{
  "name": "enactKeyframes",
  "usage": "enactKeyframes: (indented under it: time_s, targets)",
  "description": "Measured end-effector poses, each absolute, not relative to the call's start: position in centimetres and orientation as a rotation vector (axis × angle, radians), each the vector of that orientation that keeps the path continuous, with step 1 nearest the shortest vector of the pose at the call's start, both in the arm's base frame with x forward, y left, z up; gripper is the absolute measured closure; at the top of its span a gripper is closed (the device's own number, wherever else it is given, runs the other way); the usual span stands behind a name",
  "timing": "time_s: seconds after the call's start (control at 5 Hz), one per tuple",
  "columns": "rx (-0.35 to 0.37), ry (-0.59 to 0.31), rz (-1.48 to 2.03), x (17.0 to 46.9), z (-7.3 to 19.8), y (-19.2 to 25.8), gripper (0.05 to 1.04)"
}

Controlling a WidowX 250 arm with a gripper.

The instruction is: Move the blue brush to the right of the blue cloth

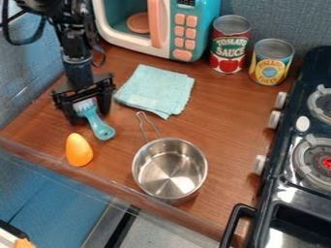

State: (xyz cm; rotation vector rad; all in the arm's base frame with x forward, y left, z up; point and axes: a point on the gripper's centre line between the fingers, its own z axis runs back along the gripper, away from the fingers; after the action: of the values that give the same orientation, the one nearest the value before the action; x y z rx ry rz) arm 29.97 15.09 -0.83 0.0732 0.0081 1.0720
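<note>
And here we are at the upper left of the frame, the black gripper [89, 116] hanging low over the wooden counter [213, 116], right at the bristle end of the blue brush [101, 128]! Clamped on it or simply around it? Simply around it, jaws open. The brush handle angles down and rightward, and the whole brush sits left of the folded blue cloth [155, 89], so it's on the wrong side for this task.

Just below the brush, the orange egg-shaped object [79, 150]; lower centre, the shiny metal saucepan [169, 169], its wire handle pointing up towards the cloth. Up top, the toy microwave [184, 31], then the red-labelled can [229, 46] and yellow-labelled can [271, 63], with the black stove [284, 193] down the right side.
</note>
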Motion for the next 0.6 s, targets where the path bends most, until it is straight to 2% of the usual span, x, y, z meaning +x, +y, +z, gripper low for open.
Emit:
enactKeyframes:
  time_s: [0.2, 0.6]
  targets:
    - [0.069, -0.009, 1.063, 30.27, -0.88, 15.08, 0.297]
    - [0.05, -0.032, 0.993, 30.06, -0.58, 14.81, 0.299]
